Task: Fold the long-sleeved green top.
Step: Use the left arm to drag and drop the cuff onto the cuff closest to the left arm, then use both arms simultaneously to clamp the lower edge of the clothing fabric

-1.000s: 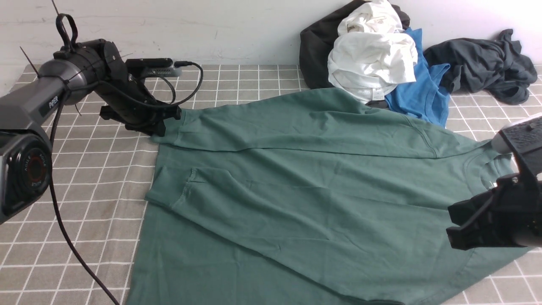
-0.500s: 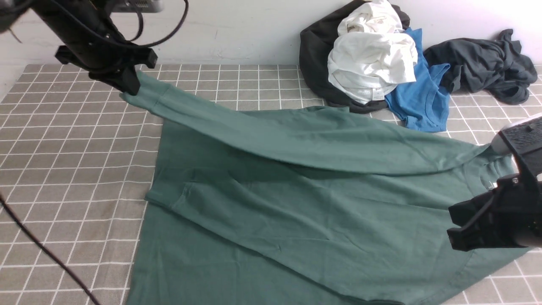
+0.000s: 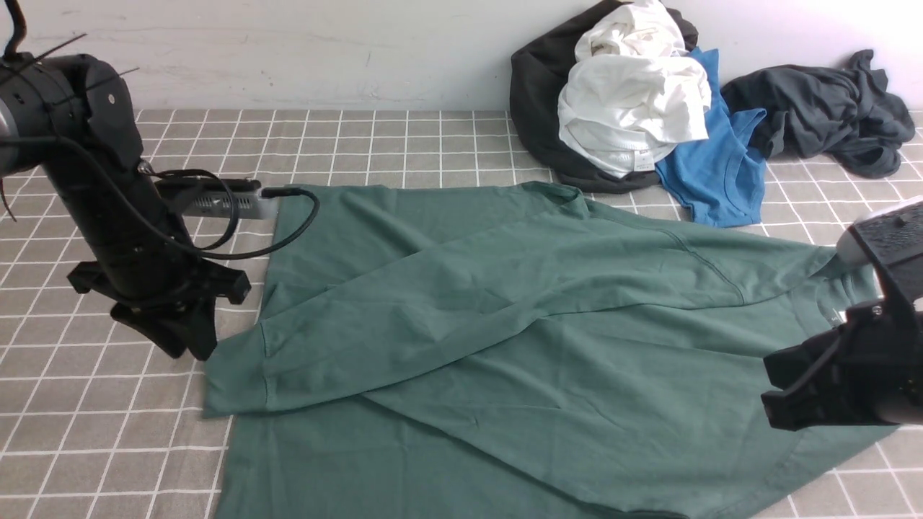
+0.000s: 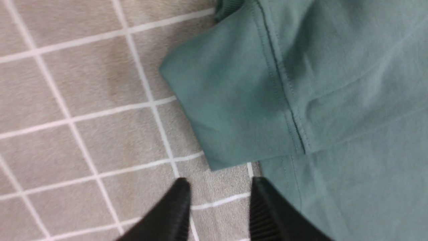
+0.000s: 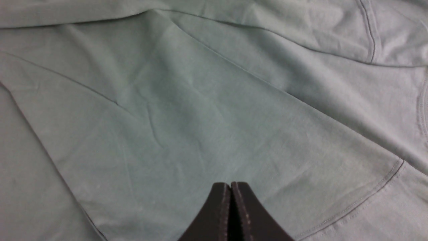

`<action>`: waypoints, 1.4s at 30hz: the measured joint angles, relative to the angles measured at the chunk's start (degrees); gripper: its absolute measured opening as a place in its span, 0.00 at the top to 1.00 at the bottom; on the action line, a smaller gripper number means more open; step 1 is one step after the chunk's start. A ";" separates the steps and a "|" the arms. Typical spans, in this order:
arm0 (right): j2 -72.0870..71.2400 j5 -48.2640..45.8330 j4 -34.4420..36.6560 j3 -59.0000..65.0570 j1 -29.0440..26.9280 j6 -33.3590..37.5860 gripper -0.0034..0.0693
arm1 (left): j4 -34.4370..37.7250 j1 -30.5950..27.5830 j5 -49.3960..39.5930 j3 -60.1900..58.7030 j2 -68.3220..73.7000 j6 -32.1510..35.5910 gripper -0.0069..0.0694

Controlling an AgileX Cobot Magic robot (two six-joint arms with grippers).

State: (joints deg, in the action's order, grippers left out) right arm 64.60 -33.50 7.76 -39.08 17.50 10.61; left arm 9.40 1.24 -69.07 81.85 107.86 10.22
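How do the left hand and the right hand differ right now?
The left hand is open, jaws apart; the right hand is shut, jaws pressed together. The left hand is over the checked tablecloth beside the sleeve cuff of the green top; the right hand is over the top's body. Both are black and hold no fabric.

A matte black left arm, round-jointed, is draped in looping black cable and bristling thin cable ties. The blocky black right arm carries a pale grey housing. Tapered ribbed black fingers.
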 joint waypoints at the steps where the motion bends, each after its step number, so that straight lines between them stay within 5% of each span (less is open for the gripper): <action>1: 0.00 -0.05 0.00 0.00 0.00 0.00 0.97 | -0.23 0.08 0.00 -0.07 -0.66 -0.38 0.55; 8: 0.00 -1.32 0.00 0.00 0.00 0.13 0.97 | -5.47 10.48 1.58 -10.34 -13.16 0.06 0.42; 11: 0.00 -1.85 0.95 0.00 0.00 2.38 0.97 | -6.91 20.29 6.30 -23.17 -18.99 11.36 0.41; 15: 0.00 -2.04 3.53 0.00 0.00 5.84 0.97 | -7.55 25.72 10.56 -32.55 -19.98 21.68 0.39; 19: 0.00 -2.04 6.62 0.00 0.00 9.22 0.97 | -7.43 27.71 15.38 -38.46 -19.11 28.74 0.39; 27: 0.00 -2.51 8.04 0.00 0.00 10.83 0.97 | -6.92 27.89 18.64 -39.03 -14.75 31.28 0.41; 33: 0.00 -3.72 8.22 0.00 0.00 11.94 0.97 | -8.97 30.92 18.72 -38.64 -13.40 32.29 0.52; 35: 0.00 -3.99 8.22 0.00 0.00 12.13 0.97 | -10.94 33.54 18.85 -38.64 -13.33 31.60 0.64; 42: -0.13 -6.07 8.44 0.00 0.00 14.29 0.97 | -16.11 36.77 16.18 -38.95 -15.36 18.42 0.90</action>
State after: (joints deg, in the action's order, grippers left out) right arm 64.47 -39.58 16.20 -39.08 17.50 24.90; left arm -6.71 38.01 -52.88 42.90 92.50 28.63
